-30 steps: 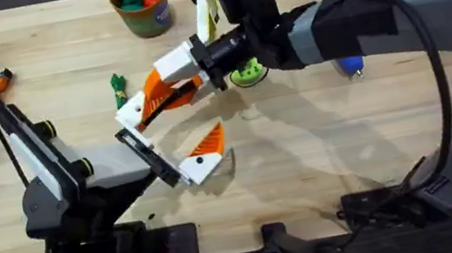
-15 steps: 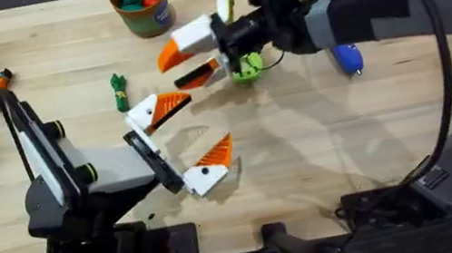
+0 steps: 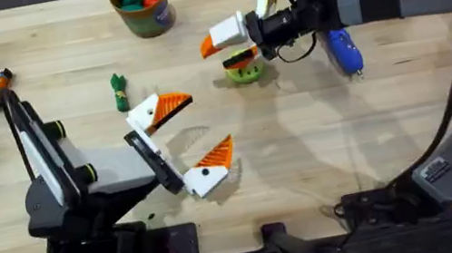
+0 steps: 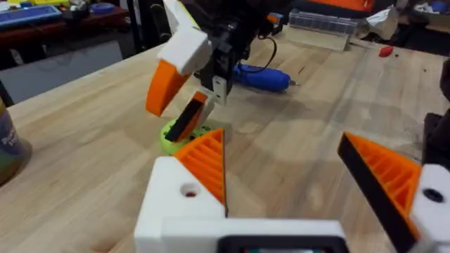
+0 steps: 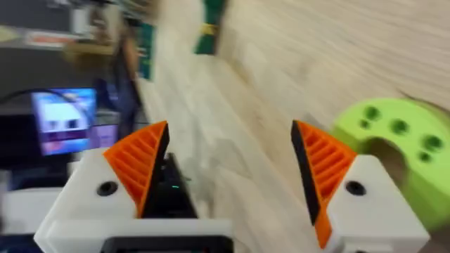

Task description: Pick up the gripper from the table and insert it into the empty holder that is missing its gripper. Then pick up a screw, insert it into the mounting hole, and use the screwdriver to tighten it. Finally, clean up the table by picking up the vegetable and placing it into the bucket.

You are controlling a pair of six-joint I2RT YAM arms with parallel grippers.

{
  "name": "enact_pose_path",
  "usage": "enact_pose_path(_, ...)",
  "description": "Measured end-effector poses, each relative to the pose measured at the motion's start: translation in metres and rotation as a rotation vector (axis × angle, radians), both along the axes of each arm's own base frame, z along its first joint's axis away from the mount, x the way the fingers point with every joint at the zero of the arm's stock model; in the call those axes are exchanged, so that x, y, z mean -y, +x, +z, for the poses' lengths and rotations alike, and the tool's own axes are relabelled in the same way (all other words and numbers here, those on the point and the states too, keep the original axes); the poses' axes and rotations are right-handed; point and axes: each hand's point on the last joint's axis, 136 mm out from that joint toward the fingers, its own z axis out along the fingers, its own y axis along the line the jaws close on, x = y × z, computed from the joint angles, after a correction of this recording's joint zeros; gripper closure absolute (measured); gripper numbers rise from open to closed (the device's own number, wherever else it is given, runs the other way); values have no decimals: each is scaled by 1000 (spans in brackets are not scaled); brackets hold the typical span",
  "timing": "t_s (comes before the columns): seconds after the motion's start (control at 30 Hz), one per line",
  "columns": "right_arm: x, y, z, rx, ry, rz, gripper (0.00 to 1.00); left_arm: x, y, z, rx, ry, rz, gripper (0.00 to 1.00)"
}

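Right jaws: my right gripper (image 3: 226, 45) hangs over the far middle of the tabletop (image 3: 323, 156), jaws spread wide, both orange ribbed pads seated in their white bases, nothing between them
Lime disc: the round lime-green disc (image 3: 244, 70) with holes lies right under my right jaws, peeking past one white base in the right wrist view (image 5: 394, 133)
Left jaws: my left gripper (image 3: 183, 143) sits low at centre-left, jaws parted, empty, orange pads on both white bases
Holder: the white holder (image 4: 186, 49) on my right arm carries its orange gripper (image 4: 163, 86), seen from the left wrist
Screwdriver: the blue screwdriver (image 3: 344, 50) lies flat on the tabletop just behind my right wrist
Vegetable: the dark-green vegetable (image 3: 119, 91) lies on the wood, near my left jaws, apart from them
Bucket: the bucket (image 3: 143, 7) stands at the far edge, coloured bits inside
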Motion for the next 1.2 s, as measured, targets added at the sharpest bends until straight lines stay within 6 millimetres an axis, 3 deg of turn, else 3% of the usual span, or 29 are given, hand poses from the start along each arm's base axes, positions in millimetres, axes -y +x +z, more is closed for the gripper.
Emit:
enact_pose_path(0.13,9,3,0,40,-151,10,22,0,0,0,0,0,0,15)
enact_pose_path(0.33,25,3,42,216,-381,74,11,0,0,0,0,0,0,15)
enact_pose_path(0.43,38,5,54,309,-515,100,11,0,0,0,0,0,0,15)
enact_pose_path(0.63,55,8,46,409,-728,143,10,0,0,0,0,0,0,15)
enact_pose_path(1.0,35,-5,40,546,-933,233,10,0,0,0,0,0,0,14)
enact_pose_path(1.2,39,-1,40,549,-961,211,11,0,0,0,0,0,0,14)
